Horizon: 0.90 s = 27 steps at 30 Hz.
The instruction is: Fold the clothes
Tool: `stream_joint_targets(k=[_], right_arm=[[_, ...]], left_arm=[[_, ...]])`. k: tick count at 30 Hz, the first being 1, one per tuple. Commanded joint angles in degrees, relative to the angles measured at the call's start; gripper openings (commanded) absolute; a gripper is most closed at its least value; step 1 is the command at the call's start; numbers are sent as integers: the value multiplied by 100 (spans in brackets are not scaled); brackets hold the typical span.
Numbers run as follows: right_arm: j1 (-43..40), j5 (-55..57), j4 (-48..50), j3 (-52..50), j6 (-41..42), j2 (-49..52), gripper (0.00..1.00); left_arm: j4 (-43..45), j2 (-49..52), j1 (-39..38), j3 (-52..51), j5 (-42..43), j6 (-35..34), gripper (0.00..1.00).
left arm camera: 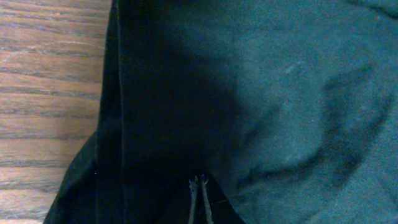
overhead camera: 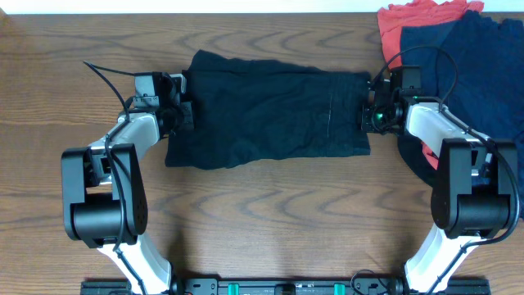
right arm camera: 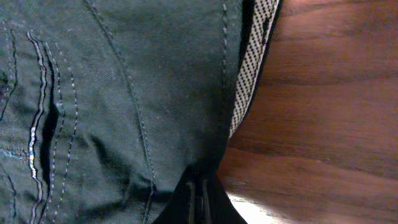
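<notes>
Black soft-fabric shorts [overhead camera: 270, 115] gripped at both ends.
Overhead: spread mid-frame on the brown wooden counter [overhead camera: 262, 213], left pincer [overhead camera: 182, 105] and right pincer [overhead camera: 368, 112] at opposite edges. Left wrist: tips seem clamped on fabric. Right wrist: likewise, frame bottom; both still down low, cloth slack.

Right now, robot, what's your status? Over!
Left gripper, right gripper: jaws shut on black shorts' ends. Shorts spread flat. Navy garment off right, not touching.
</notes>
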Motion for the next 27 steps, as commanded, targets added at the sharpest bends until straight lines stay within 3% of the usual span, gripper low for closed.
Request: stream_joint_targets(k=[1, 16, 27], right_arm=[[-24, 44, -48, -59, 120, 164, 1], [-901, -413, -2050, 1268, -916, -221, 1], [-527, -925, -3045, 2463, -1196, -221, 1]], left_arm=[[-50, 90, 9, 122, -74, 59, 6], [-660, 90, 2, 122, 2, -225, 6], [-772, 90, -219, 122, 15, -286, 6]])
